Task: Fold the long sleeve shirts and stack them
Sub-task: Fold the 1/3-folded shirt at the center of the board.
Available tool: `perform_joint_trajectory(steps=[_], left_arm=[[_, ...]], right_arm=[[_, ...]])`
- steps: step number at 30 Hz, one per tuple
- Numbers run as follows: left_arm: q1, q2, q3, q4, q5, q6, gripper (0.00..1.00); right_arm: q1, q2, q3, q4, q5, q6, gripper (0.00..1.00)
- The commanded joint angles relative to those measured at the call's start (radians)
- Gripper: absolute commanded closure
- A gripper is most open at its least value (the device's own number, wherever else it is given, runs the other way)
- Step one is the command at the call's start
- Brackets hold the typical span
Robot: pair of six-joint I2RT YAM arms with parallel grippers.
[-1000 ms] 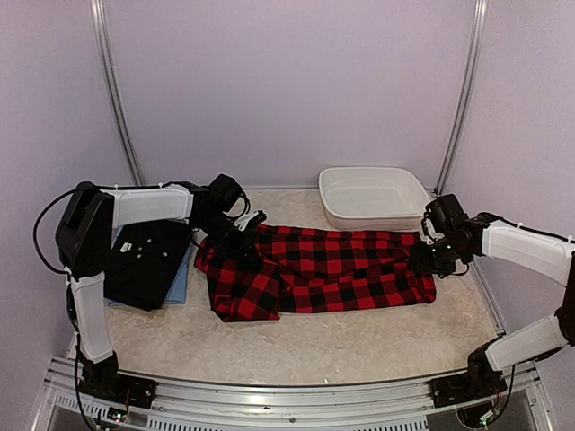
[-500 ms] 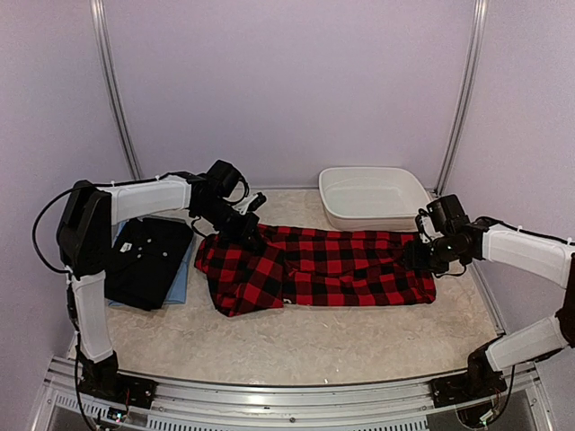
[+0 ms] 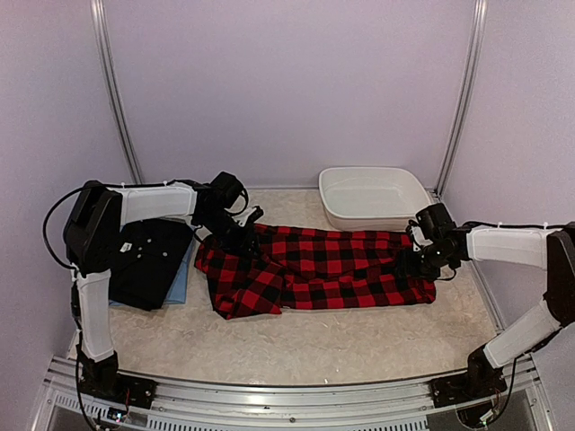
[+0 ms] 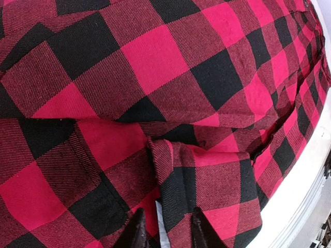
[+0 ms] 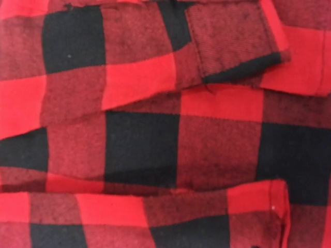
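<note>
Tabletop (image 3: pixel 359 346) bears flannel shirt (image 3: pixel 314 269) (left fingers (image 4: pixel 138 231) above a fold).

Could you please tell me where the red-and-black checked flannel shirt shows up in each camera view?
Top external: the flannel shirt lies spread across the centre of the picture, just in front of the white basin.
Left wrist: the flannel shirt fills nearly the whole frame.
Right wrist: the flannel shirt fills the whole frame.
Shared landmark: only its red-and-black checks.
</note>
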Motion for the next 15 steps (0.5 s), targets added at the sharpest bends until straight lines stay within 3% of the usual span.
perform_joint_trajectory(steps=[1, 7, 15], left_arm=[[0.005, -0.005, -0.011, -0.021, -0.059, 0.024, 0.64], [0.003, -0.062, -0.021, 0.004, -0.086, 0.035, 0.46], [0.003, -0.095, -0.025, 0.014, -0.083, 0.037, 0.43]], right_arm=[[0.002, 0.036, 0.017, 0.029, 0.027, -0.029, 0.35], [0.001, 0.079, 0.059, -0.024, 0.157, -0.066, 0.34], [-0.014, 0.124, 0.073, 0.013, 0.169, -0.166, 0.38]])
